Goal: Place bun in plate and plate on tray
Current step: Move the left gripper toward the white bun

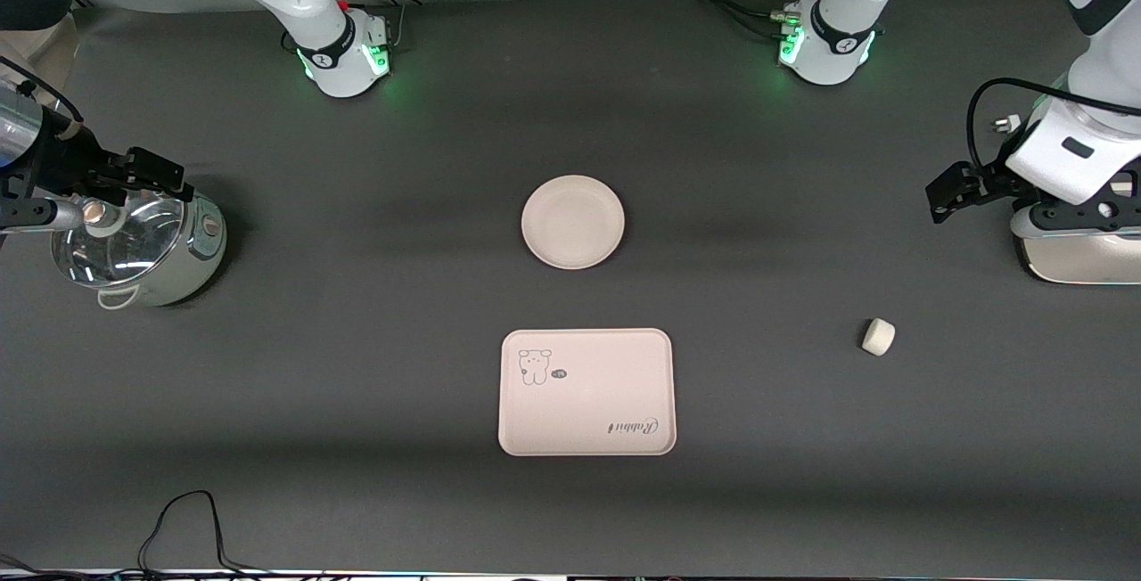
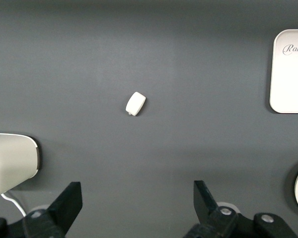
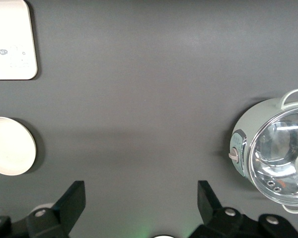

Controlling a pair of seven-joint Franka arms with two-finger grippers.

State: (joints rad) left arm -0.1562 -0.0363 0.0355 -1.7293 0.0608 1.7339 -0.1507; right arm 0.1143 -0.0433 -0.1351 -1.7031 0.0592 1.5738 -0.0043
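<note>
**Nothing yet grasped: bun, plate and tray lie apart**

Dark grey matting covers the table [image 1: 357, 385], and the three task things are spread on it without touching. The plate [image 1: 572, 222] is set at the middle, empty. The tray [image 1: 586, 391] is laid nearer to the front camera than the plate, also bare, its "Rabbit" lettering turned away from that camera. The bun [image 1: 878, 337] is found well apart from both, toward the left arm's end of the table.

The left tool [image 2: 137, 198] is held up over that end of the table, its fingers spread wide and nothing between them; the bun is seen ahead of it in the left wrist view, so this arm is judged the one suited to the first pick. A pale appliance [image 1: 1079, 256] is seen just beneath that arm.

The right tool [image 3: 141, 198] is likewise held open and empty, beside a lidded pot [image 1: 143, 251] at the right arm's end; this arm is judged to be waiting.

No step is done yet: the bun must first be carried to the plate.
</note>
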